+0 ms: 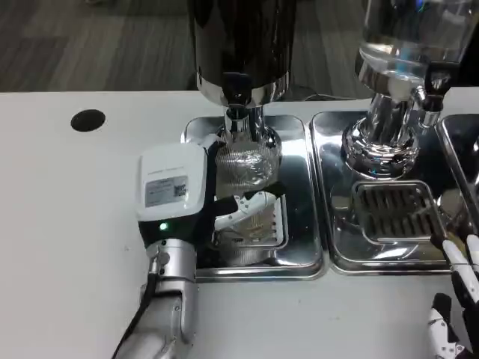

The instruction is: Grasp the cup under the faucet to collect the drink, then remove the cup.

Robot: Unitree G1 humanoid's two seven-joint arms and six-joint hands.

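On the far left of the white table (67, 224) I see a dark round hole (87, 120), well apart from the work.

Next comes my left hand (183, 198), its white back facing the camera, its fingers (251, 206) reaching rightward over the left steel drip tray (296, 258). They wrap around the clear plastic cup (243, 168), so I read this hand as gripping the cup. The cup lies directly right of the palm, touching it. It stands over the tray's grate, under the faucet (238, 101) of the dark drink dispenser (239, 45). Its long axis looks upright or nearly so, mouth pointing up toward the spout. The clear wall blurs into the reflections, so I cannot tell any slight tilt, or whether drink has collected in it.

The relation my next move turns on is that vertical line: the faucet sits just above the rim, so I judge the cup can stay where it is, kept upright, as I let go.

Further right is the second steel tray (329, 187) with its slotted grate (397, 209), under a clear-tank dispenser (404, 45).

At the bottom right edge my right hand (458, 299) is partly cut off by the frame, near that tray and well apart from the cup. Its fingers look spread and hold nothing. The right hand is plainly the nearer 1 of the 2.
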